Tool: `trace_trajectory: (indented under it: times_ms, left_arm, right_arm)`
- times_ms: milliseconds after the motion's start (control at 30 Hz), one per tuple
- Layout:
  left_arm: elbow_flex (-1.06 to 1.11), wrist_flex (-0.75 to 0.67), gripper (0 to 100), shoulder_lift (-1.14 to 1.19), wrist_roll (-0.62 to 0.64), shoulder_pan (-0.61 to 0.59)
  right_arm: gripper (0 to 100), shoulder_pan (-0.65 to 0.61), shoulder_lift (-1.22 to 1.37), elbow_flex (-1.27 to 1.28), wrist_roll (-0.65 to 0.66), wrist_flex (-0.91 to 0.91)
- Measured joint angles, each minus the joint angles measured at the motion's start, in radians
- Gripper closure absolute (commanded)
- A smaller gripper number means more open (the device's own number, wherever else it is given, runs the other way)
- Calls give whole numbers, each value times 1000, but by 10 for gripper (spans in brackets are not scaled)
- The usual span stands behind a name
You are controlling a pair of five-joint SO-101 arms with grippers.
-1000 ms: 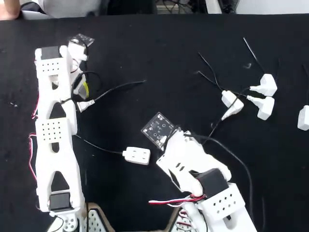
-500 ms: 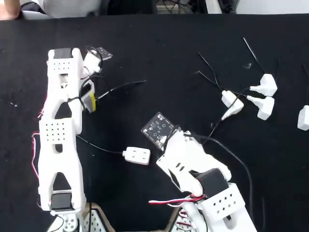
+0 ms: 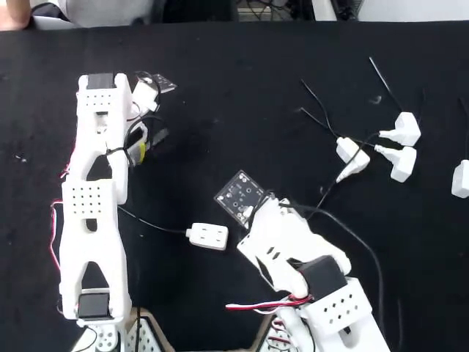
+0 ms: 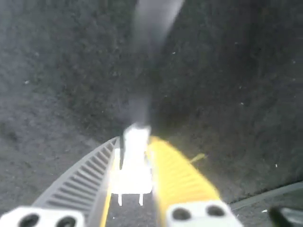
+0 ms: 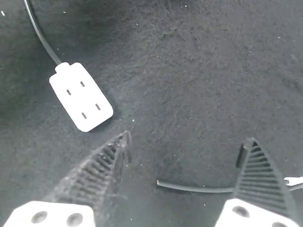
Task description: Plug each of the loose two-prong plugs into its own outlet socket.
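At the lower centre of the high view, the right gripper (image 5: 188, 139) hangs with its jaws spread wide over the black table (image 3: 242, 95), near the white rectangular plastic outlet block (image 3: 207, 235). Farther off, at upper left, the left gripper (image 4: 135, 142) clamps a white two-prong plug (image 4: 134, 172). Loose white plastic plugs (image 3: 399, 139) lie at upper right.

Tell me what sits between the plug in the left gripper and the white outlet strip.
Nothing visible blocks it. The plug in the left gripper has bare black table before the outlet strip; only the strip's own thin cable lies flat there.
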Motion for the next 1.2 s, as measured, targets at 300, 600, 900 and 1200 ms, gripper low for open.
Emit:
trace_trajectory:
  times_ms: [300, 600, 900, 1200]
  left_arm:
    - [20, -6, 970, -77, 74, 3]
    - [516, -8, 970, -456, 83, 170]
    - [982, -91, 970, -914, 149, 437]
    - [1254, -364, 967, -1094, 347, 726]
  right_arm:
    - [655, 166, 0, 0, -94, -44]
    - [655, 232, 0, 0, -115, -52]
    - [655, 276, 0, -2, -117, -51]
    - [655, 511, 0, -89, -98, 17]
